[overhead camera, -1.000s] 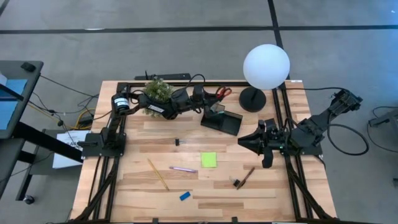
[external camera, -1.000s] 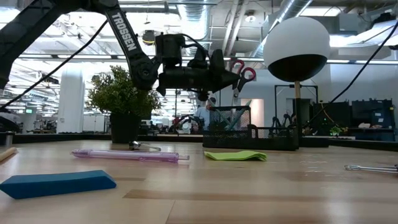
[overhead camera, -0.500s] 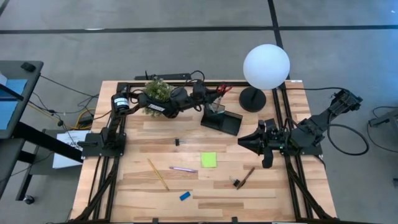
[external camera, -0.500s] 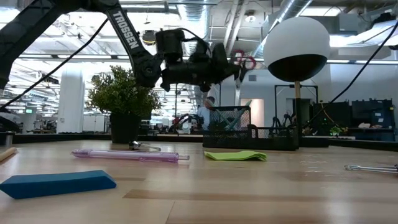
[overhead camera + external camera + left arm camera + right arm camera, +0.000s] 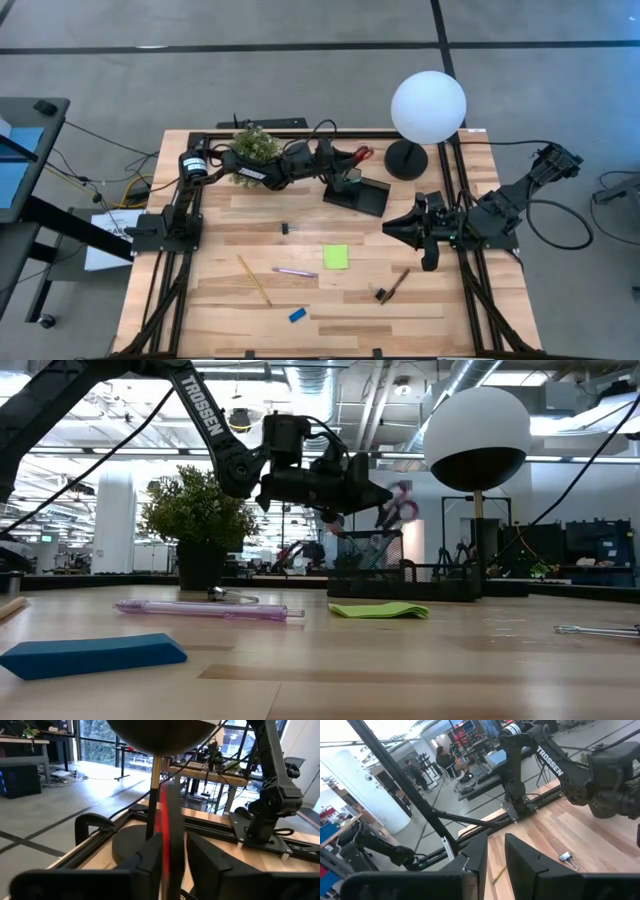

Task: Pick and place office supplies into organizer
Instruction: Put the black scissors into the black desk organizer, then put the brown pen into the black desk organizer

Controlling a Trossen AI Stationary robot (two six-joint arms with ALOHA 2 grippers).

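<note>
At the table's far middle, my left gripper [image 5: 341, 166] reaches level over the black organizer [image 5: 357, 194], its fingers apart. The red-handled scissors [image 5: 398, 510] are blurred just past the fingertips, tilted, handles up, above the organizer [image 5: 402, 574]. In the left wrist view their blades [image 5: 169, 820] run upright between the fingers. My right gripper [image 5: 392, 228] waits raised at the right, slightly open, holding nothing. The green sticky pad [image 5: 336, 257], pencil [image 5: 253, 279], pink pen [image 5: 295, 272], brown pen [image 5: 398, 284] and blue eraser [image 5: 297, 315] lie flat on the table. My left gripper has the scissors' blades [image 5: 172, 840] between its two parted fingers, which point level toward the table's right. The scissors are blurred, and I cannot tell whether the fingers touch them.
A black lamp base [image 5: 406, 159] with a white globe [image 5: 428, 107] stands right beside the organizer. A potted plant [image 5: 255, 145] stands at the far left under the left arm. Small black clips [image 5: 285, 228] [image 5: 381, 294] lie on the wood.
My left gripper has edged toward the table's right, above the organizer. The scissors, which stuck up past its fingertips, now sit lower, with their red handles dropped toward the organizer and blurred.
</note>
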